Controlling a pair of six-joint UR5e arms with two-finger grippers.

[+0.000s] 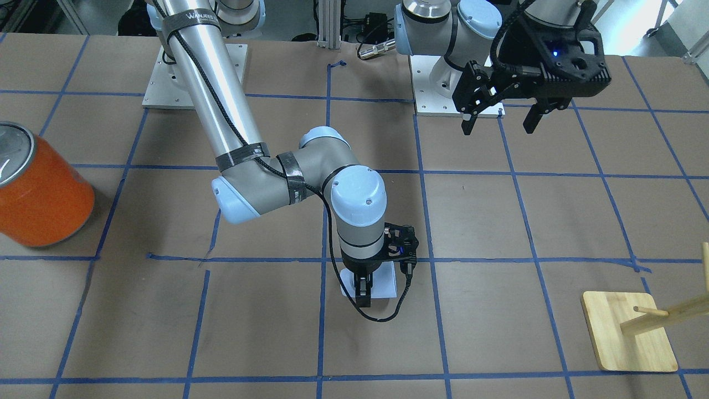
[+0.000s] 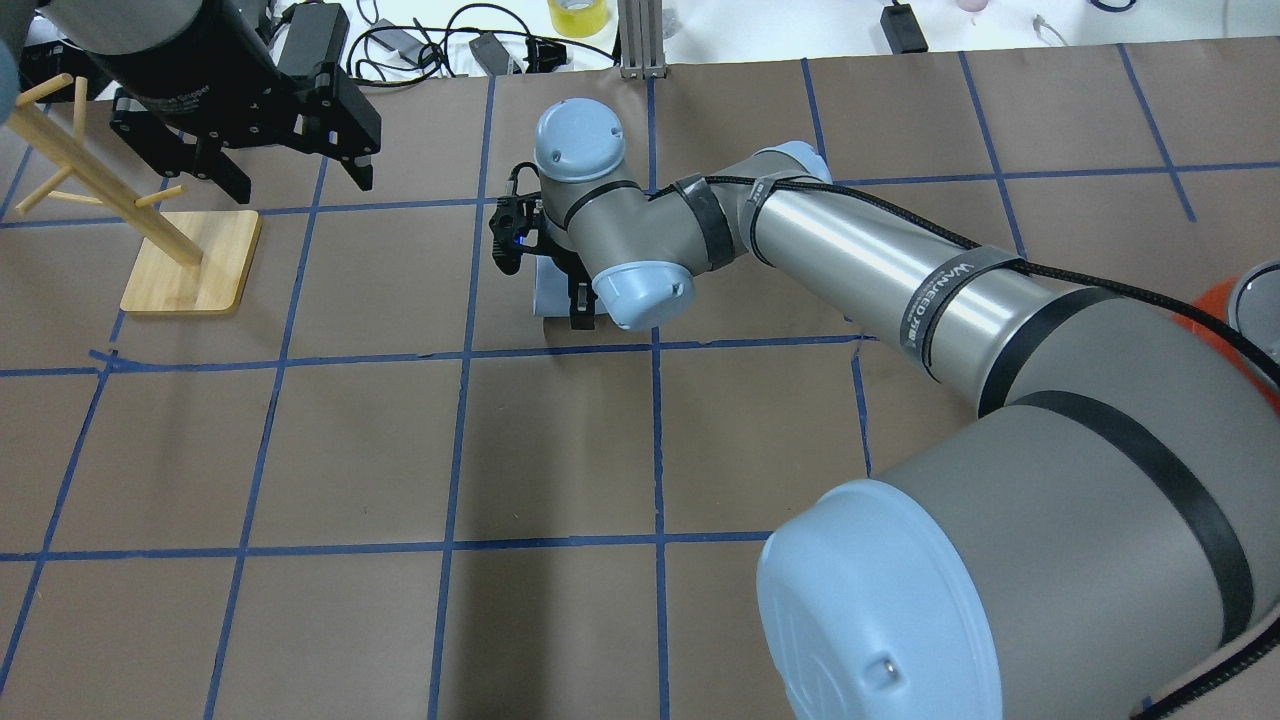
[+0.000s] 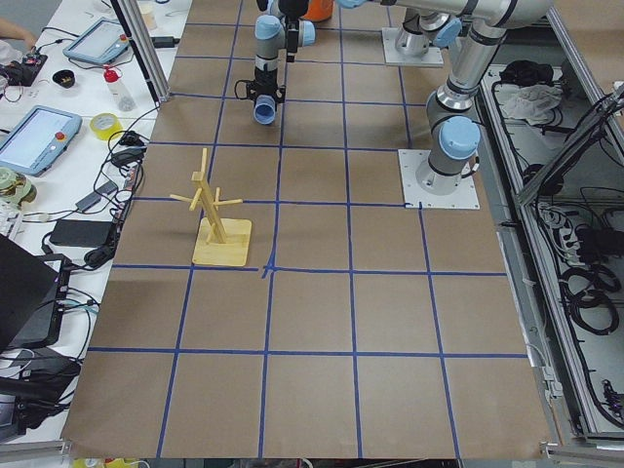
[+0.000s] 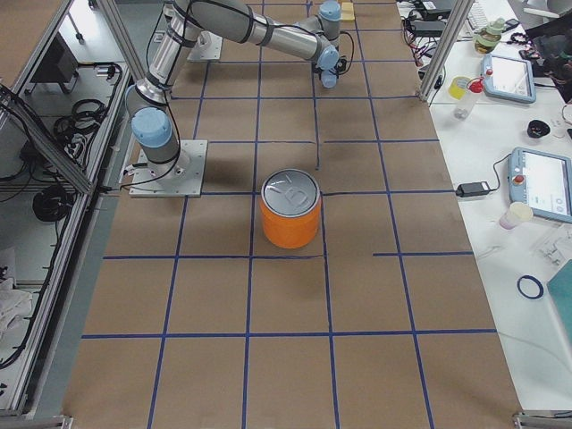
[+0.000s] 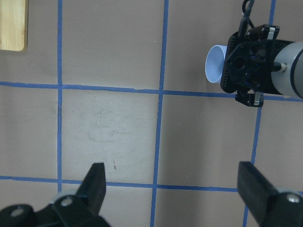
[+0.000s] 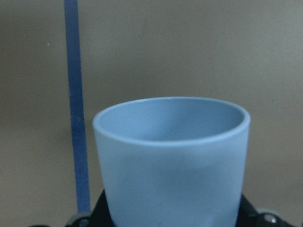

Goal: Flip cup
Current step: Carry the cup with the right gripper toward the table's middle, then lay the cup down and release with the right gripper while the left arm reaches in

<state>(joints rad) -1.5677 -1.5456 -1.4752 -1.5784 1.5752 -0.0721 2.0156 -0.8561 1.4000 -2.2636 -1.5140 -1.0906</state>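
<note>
Brown-paper table [image 1: 498, 221], blue tape grid. Target cup [image 1: 384, 281] about mid-length, on the half toward the operators' long edge, well away from every corner. On its side: long axis level and parallel to the long edges, mouth toward the end on the robot's left, narrow base toward the end on the robot's right. Blue inside visible past the rim in the right wrist view. Above it, right gripper [image 1: 364, 291] pointing straight down, jaws narrowed onto the cup wall, clamped across the base-side half. Contact between cup and paper: can't tell. Off-task: left gripper [image 1: 499, 128] up high over the middle of the table's width, jaws wide, nothing between. Also there: orange can [image 1: 39, 188] and wooden rack [image 1: 628, 332], well apart from the cup, toward opposite ends.

Reads as grasp made, turn not yet done. Next move, best guess: release the cup, with no lift or turn first.
</note>
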